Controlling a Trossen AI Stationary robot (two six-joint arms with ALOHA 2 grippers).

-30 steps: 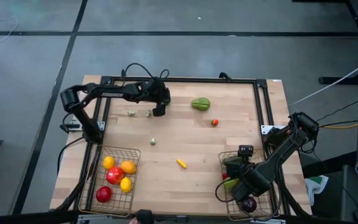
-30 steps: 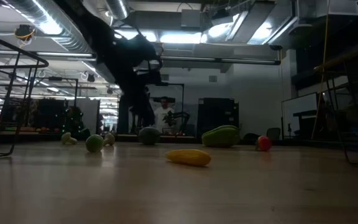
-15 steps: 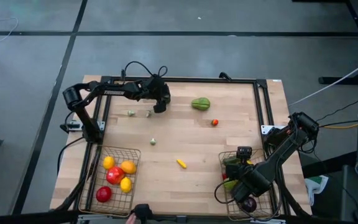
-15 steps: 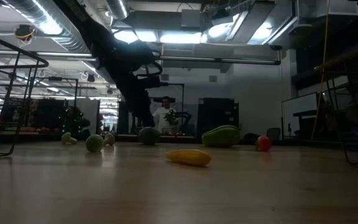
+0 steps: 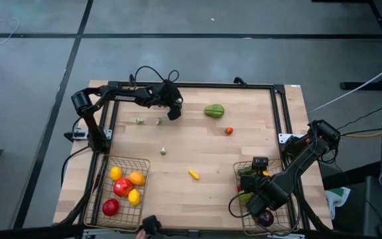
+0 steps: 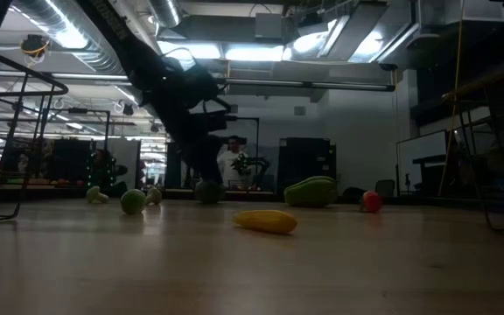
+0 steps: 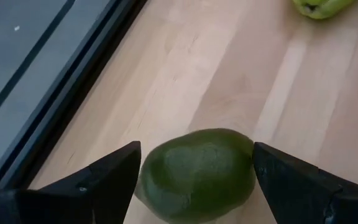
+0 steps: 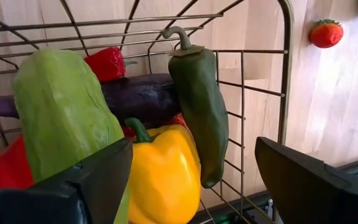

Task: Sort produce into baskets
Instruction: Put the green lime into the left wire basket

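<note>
- Right now, high view: left gripper [image 5: 173, 113] is at the far side of the table [image 5: 197, 156], low over a piece it mostly hides; risk is the rounded piece rolling toward the table's far edge if one finger touches first. Left arm reaches out long from its base at the left edge. Right gripper [image 5: 258, 201] hangs over the right basket [image 5: 243, 166], arm folded back. Left basket [image 5: 98, 202] holds red, yellow and orange produce; yellow piece [image 5: 193, 174], small red piece [image 5: 229, 131] and big green piece [image 5: 213, 111] lie loose on the wood.
- Low view: left arm comes down steeply to the dark green piece [image 6: 208, 191]; contact not clear. A person stands in the room behind.
- Left wrist view: fingers spread wide, one on each side of the dark green piece, nothing gripped; closing off-centre could squirt it out.
- Right wrist view: jaws wide, empty, above a green pepper [image 8: 197, 99], yellow pepper [image 8: 163, 171] and pale green vegetable [image 8: 61, 112]; descending could jab the pile or snag wire.
</note>
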